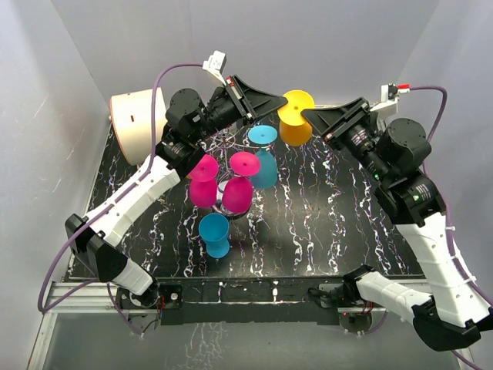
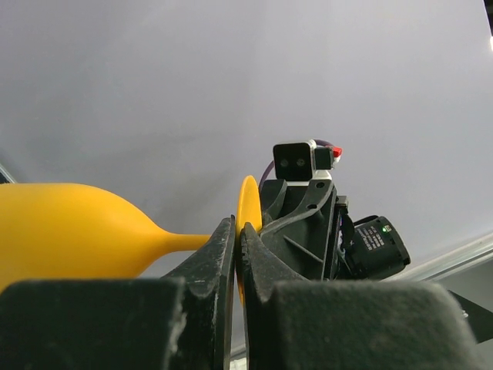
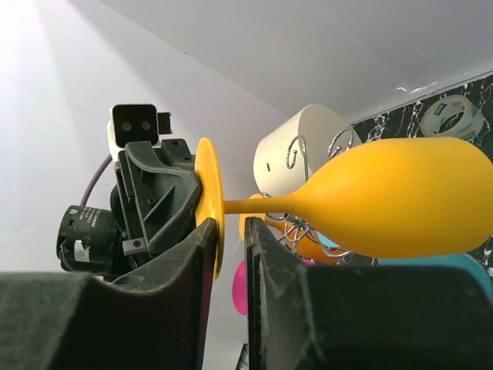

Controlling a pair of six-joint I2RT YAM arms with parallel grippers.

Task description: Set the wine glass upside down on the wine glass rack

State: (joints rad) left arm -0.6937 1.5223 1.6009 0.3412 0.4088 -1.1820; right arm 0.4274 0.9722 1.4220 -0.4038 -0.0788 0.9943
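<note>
Between the two arms, above the far side of the table (image 1: 339, 223), the yellow wine glass (image 1: 295, 127) is being held in the air. In both wrist views it is being shown on its side, with the stem level and the bowl (image 3: 400, 200) pointing away from the disc foot (image 2: 248, 202).

The left gripper (image 2: 239, 243) is being kept clamped on the rim of the foot; its fingers (image 2: 219, 262) are pressed almost together, with yellow showing in the slit between them.

The right gripper (image 3: 229, 239) is being presented to the same foot from the opposite side. Its fingers (image 3: 266, 254) are standing apart, with the rim of the foot between them and a gap showing on the bowl side. Whether the other finger is touching the foot cannot be told.

The rack (image 1: 223, 194) is standing on the table nearer the arm bases than the yellow glass, and apart from it. Two pink glasses (image 1: 204, 185) and a blue glass (image 1: 263, 162) are being carried on it, foot uppermost. Another blue glass (image 1: 215, 233) is being shown at its near side.

A white drum (image 1: 137, 127) is lying at the far left corner. A tape roll (image 3: 451, 117) is lying on the table.
</note>
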